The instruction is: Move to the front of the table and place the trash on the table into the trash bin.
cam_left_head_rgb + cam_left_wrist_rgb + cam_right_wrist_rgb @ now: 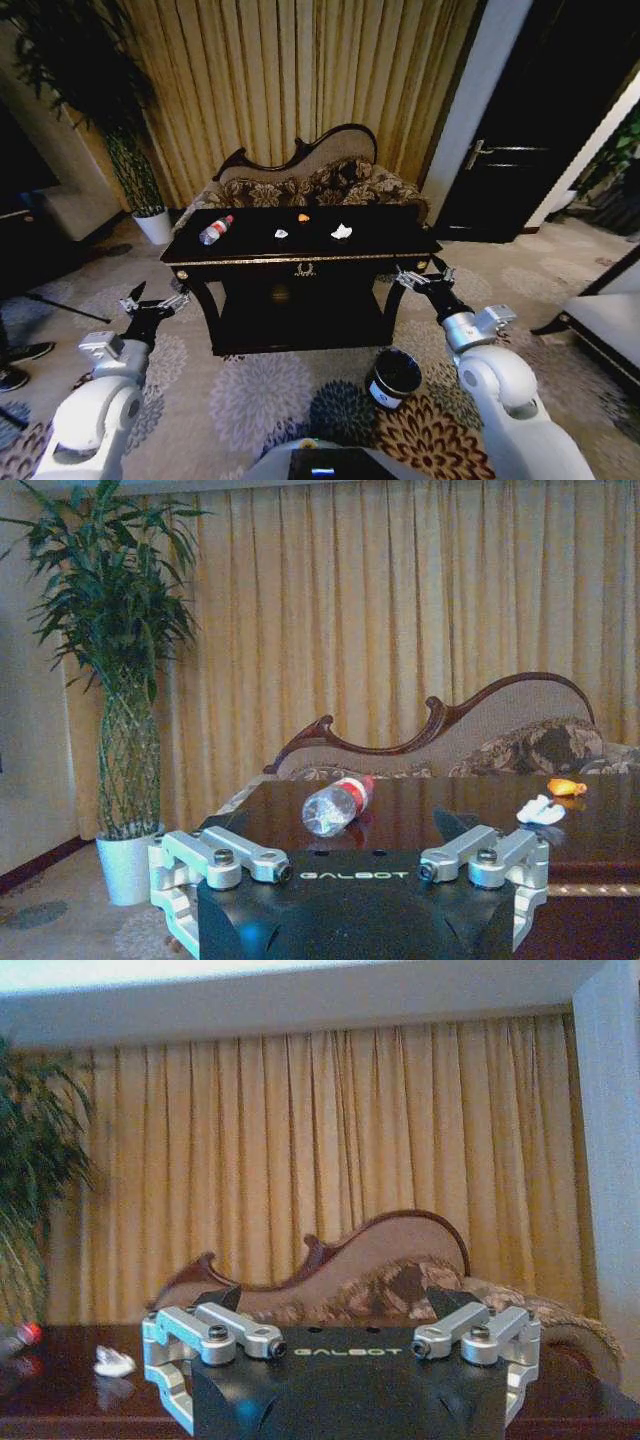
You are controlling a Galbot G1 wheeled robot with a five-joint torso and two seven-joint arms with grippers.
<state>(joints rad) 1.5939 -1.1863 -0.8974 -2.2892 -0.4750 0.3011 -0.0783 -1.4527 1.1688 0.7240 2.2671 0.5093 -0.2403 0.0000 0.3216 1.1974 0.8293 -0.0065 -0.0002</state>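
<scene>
The dark table [385,236] with gold trim stands straight ahead. On its top lie a clear bottle [215,230] with a red label, two white crumpled scraps [281,234] [342,232] and a small orange piece [304,217]. The trash bin [394,378] stands on the carpet at the table's front right corner. My left gripper [155,300] is open, low, off the table's front left corner. My right gripper [425,275] is open beside the front right corner. The left wrist view shows the bottle [337,805], a scrap [540,810] and the orange piece [566,787] beyond the left gripper [350,830].
A carved-back floral sofa [300,180] sits right behind the table, with curtains beyond it. A plant in a white pot [153,226] stands at the back left, a dark door [540,120] at the back right. White furniture [610,320] edges in on the right.
</scene>
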